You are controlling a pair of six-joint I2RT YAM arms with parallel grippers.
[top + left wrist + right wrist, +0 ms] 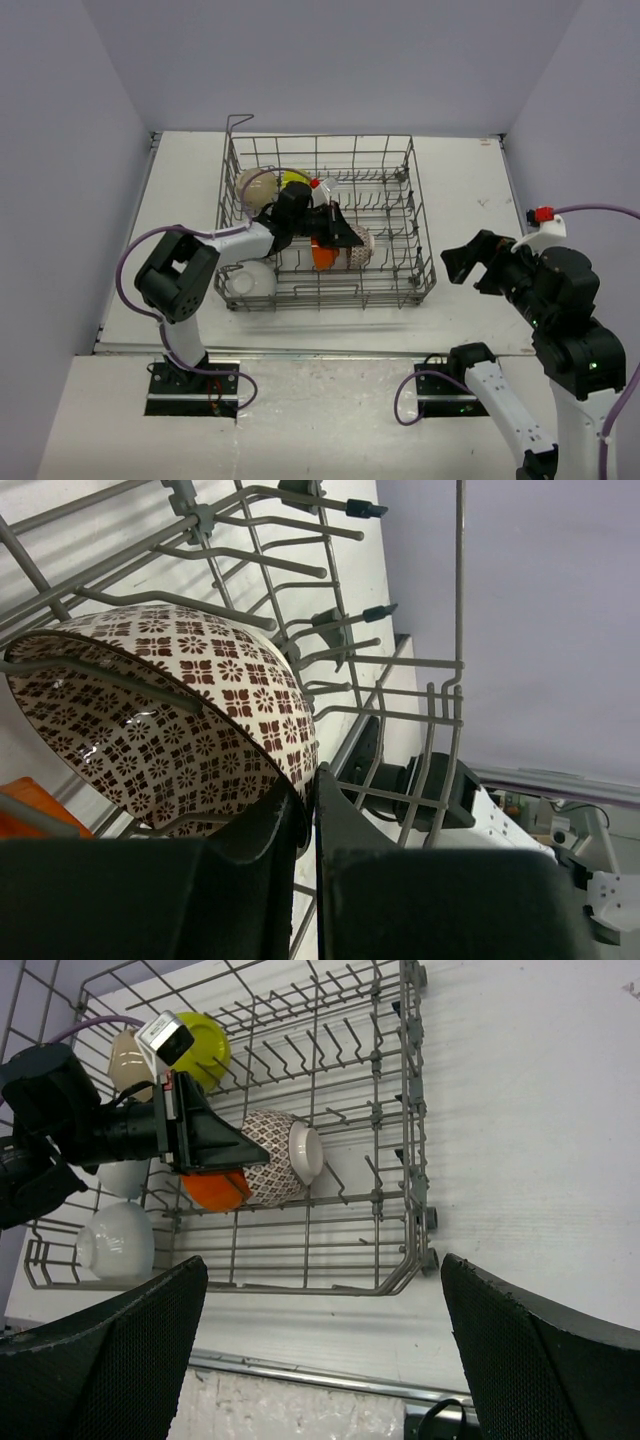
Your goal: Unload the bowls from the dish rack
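Note:
The grey wire dish rack [415, 215] stands mid-table. My left gripper [345, 238] reaches into it and is shut on the rim of a brown-and-white patterned bowl [361, 251] that lies on its side among the tines. In the left wrist view one finger is inside the patterned bowl [180, 720] and one outside. An orange bowl [322, 258] sits right beside it. A white bowl [250, 280], a beige bowl [252, 187] and a yellow-green bowl [293, 178] are also in the rack. My right gripper [470, 262] is open and empty, right of the rack.
The right wrist view shows the rack's near right corner [425, 1250], the patterned bowl [275, 1155], the orange bowl [212, 1190] and the white bowl [118, 1243]. Bare table [470, 190] lies right of the rack. Walls enclose the table on three sides.

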